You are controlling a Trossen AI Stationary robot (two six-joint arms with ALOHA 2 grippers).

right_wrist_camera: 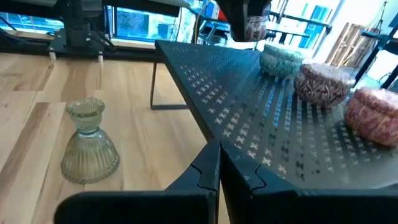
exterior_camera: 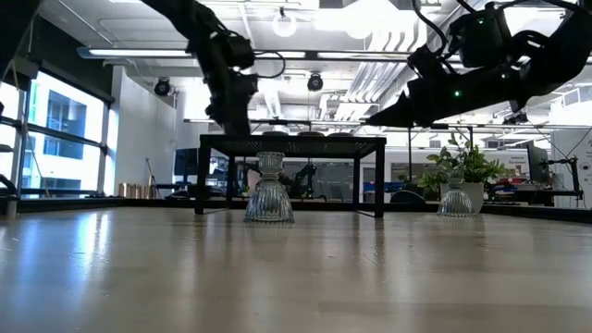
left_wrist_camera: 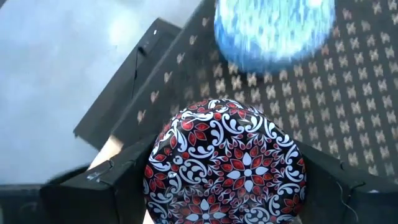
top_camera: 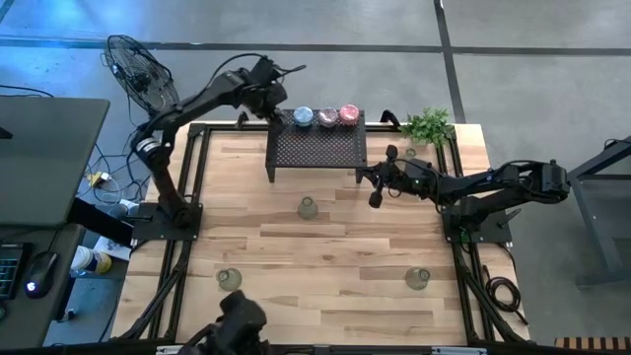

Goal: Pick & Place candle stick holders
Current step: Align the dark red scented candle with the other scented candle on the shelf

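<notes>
The left gripper (top_camera: 279,110) hung over the rack's (top_camera: 315,148) left back corner, its arm hiding that corner from above; its fingers (left_wrist_camera: 106,186) clasped a red-and-black patterned holder (left_wrist_camera: 227,165). Blue (top_camera: 303,116), mottled (top_camera: 326,117) and pink (top_camera: 348,114) holders lined the rack's back edge. A clear holder (top_camera: 308,207) stood mid-tabletop, perhaps inverted. The right gripper (top_camera: 375,200), clenched empty, hovered beside the rack.

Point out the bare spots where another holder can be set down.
The front half of the black mesh rack is bare. So is the tabletop between the three clear holders. The rack's back edge is crowded: a row of holders and the left gripper.
</notes>
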